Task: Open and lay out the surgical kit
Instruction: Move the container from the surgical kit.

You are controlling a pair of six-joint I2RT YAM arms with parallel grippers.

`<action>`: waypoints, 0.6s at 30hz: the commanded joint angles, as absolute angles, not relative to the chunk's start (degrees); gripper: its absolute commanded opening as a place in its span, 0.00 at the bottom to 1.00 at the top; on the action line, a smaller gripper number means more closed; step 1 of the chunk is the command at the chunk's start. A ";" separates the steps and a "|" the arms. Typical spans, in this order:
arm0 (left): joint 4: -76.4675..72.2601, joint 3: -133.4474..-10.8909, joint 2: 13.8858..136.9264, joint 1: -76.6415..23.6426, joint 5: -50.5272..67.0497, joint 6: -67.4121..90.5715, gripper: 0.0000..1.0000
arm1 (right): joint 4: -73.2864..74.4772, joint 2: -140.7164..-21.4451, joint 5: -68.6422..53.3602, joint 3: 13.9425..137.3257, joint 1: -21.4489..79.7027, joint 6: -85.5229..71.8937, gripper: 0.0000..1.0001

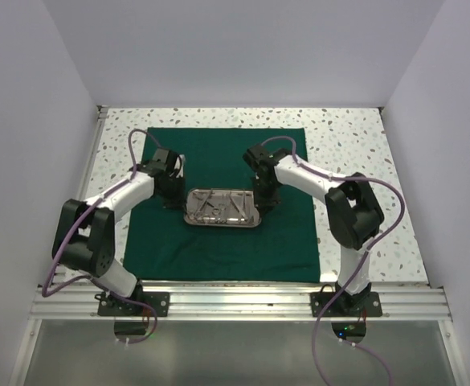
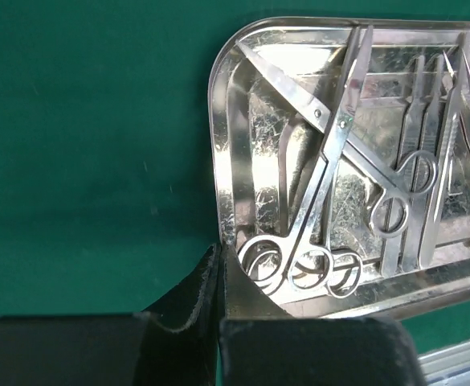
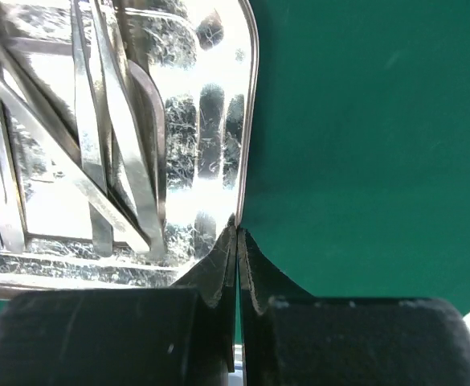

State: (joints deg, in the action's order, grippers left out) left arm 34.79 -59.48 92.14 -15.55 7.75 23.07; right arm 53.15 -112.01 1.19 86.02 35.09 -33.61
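Observation:
The dark green cloth (image 1: pixel 218 249) lies spread flat on the table. The shiny steel tray (image 1: pixel 221 224) sits at its middle and holds several slim silver instruments (image 1: pixel 218 206). My left gripper (image 1: pixel 178 200) is at the tray's left end, its jaws shut on the tray's rim (image 2: pixel 221 161) at the corner (image 2: pixel 218 251). Ring-handled scissors and forceps (image 2: pixel 319 201) lie just inside it. My right gripper (image 1: pixel 263 200) is at the tray's right end, its jaws shut on the rim (image 3: pixel 251 121) there (image 3: pixel 237 229). Tweezers (image 3: pixel 126 153) lie inside.
The speckled tabletop (image 1: pixel 355 145) shows around the cloth. White walls (image 1: pixel 26 121) close in the left, right and back. An aluminium rail (image 1: pixel 243 299) runs along the near edge, where both arm bases are bolted.

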 commanded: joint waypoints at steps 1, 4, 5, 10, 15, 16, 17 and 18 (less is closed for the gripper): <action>34.28 -54.16 86.14 -15.82 5.01 23.90 0.00 | 54.32 -106.27 3.69 78.95 36.21 -34.80 0.00; 35.07 -50.29 81.66 -16.70 4.92 24.96 0.00 | 53.35 -102.75 3.78 73.85 37.61 -35.94 0.00; 35.42 -49.32 80.43 -16.96 4.83 25.22 0.00 | 52.91 -101.96 3.61 72.61 37.70 -36.12 0.00; 37.00 -47.28 75.76 -18.54 3.95 26.72 0.00 | 53.00 -98.70 2.55 67.86 38.67 -36.83 0.12; 40.51 -49.48 75.76 -18.63 3.34 27.95 0.57 | 57.47 -96.34 6.84 68.99 38.76 -36.39 0.86; 41.04 -50.09 75.59 -18.63 2.99 28.04 0.62 | 58.18 -95.98 7.38 70.56 38.85 -36.13 0.87; 42.09 -50.36 75.41 -18.63 2.38 28.12 0.71 | 59.66 -95.72 7.73 71.45 38.85 -36.12 0.87; 42.62 -50.71 74.80 -18.63 2.11 28.04 0.73 | 60.29 -95.36 8.08 72.41 38.85 -35.69 0.86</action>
State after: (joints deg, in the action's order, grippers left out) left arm 39.44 -47.86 76.97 -18.79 4.60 27.53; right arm 55.53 -98.96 4.10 68.69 38.96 -36.69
